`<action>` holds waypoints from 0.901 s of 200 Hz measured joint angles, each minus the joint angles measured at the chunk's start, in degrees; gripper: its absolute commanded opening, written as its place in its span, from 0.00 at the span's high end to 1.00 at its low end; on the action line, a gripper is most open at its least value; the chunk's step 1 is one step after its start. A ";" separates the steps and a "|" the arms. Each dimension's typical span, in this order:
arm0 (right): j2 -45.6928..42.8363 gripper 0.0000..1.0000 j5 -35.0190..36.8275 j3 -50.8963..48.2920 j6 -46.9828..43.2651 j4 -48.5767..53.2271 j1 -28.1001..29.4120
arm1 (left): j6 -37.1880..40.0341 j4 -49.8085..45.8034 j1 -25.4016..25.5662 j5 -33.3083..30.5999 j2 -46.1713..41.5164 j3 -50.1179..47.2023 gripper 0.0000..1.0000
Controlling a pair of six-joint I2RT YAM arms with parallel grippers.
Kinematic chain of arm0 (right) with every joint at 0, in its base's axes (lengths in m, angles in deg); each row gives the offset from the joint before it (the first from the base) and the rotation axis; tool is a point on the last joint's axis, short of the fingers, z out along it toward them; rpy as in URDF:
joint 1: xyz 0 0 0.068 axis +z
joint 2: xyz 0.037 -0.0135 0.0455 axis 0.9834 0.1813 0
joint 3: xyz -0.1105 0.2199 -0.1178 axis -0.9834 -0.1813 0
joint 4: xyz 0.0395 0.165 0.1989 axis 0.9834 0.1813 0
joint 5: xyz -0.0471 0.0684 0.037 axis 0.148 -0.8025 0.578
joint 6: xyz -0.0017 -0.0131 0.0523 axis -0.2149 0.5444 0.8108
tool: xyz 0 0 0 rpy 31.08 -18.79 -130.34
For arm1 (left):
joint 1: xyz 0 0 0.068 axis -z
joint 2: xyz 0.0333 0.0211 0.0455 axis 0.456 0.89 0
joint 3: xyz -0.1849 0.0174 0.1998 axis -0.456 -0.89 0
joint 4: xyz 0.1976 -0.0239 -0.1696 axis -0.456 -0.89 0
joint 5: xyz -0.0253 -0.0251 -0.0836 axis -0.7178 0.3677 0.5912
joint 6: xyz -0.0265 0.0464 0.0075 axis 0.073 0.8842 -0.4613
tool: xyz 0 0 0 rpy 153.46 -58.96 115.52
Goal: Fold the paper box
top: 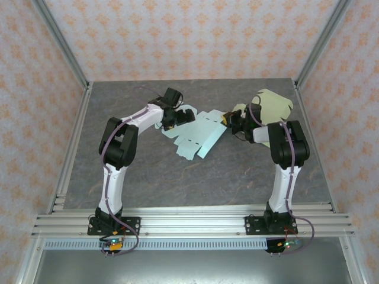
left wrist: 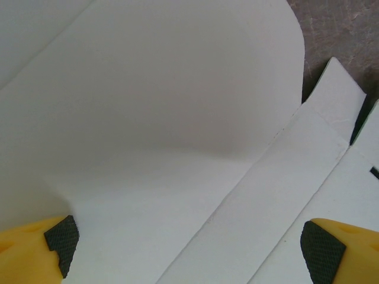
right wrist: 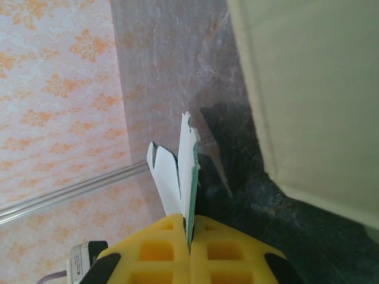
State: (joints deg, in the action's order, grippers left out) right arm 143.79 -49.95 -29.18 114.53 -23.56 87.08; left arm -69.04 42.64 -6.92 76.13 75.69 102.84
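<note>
While the paper box (top: 198, 135) lies unfolded and mostly flat near the middle of the grey table (top: 177, 183), I have one hand at each end of it. My left hand (top: 170, 118) sits over the box's left end with its jaws spread as wide as they go, and it has hold of nothing. From the left wrist I see the two dark pads (left wrist: 59, 239) far apart in the bottom corners. White card stretches between them, with a broad rounded flap above and a straight creased strip running slantwise up to the right. Whether the pads touch the card I cannot tell. My right hand (top: 228, 120) is at the box's right end, pinched fully together on a thin edge of the box. From the right wrist the yellow fingers (right wrist: 160, 248) meet with that edge sandwiched between them. The card stands up edge-on out of the grip, white on its face and green along its rim, with a small rounded tab just to its left. Toward the far right corner of the table lies a cream sheet (top: 273, 105) of card with a wavy outline. It is near the box, and my right arm covers part of it. The wall (top: 195, 35) behind the table carries an orange flowered pattern.
</note>
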 measured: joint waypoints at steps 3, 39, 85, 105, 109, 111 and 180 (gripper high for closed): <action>-0.31 0.99 0.00 0.00 -0.57 0.33 0.07 | -0.39 0.00 -0.22 0.39 -0.35 -0.09 0.00; -10.23 0.99 3.19 0.28 -12.90 10.25 2.51 | -4.57 -0.37 -5.81 5.66 -7.52 -0.13 0.00; -26.38 0.99 16.02 10.73 -40.00 26.53 11.96 | -7.13 -0.52 -16.35 8.83 -19.71 2.49 0.00; -30.53 0.98 24.52 14.84 -53.16 31.74 18.69 | -7.96 1.53 -18.82 9.27 -23.76 -1.81 0.00; -30.84 0.98 25.88 15.61 -55.78 32.59 20.09 | -8.31 1.88 -19.19 9.44 -24.37 -3.04 0.00; -30.99 0.97 26.84 16.04 -57.00 33.24 20.92 | -8.37 2.12 -19.34 9.53 -24.63 -3.69 0.00; -22.03 0.41 36.74 18.23 -79.28 47.89 43.93 | -7.15 2.95 -21.84 10.23 -24.57 -19.96 0.00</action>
State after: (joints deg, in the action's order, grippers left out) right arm 121.76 -13.21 -10.96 35.26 24.32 131.02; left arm -76.19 45.59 -28.75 86.35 51.12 82.88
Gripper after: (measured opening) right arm 0.576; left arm 0.998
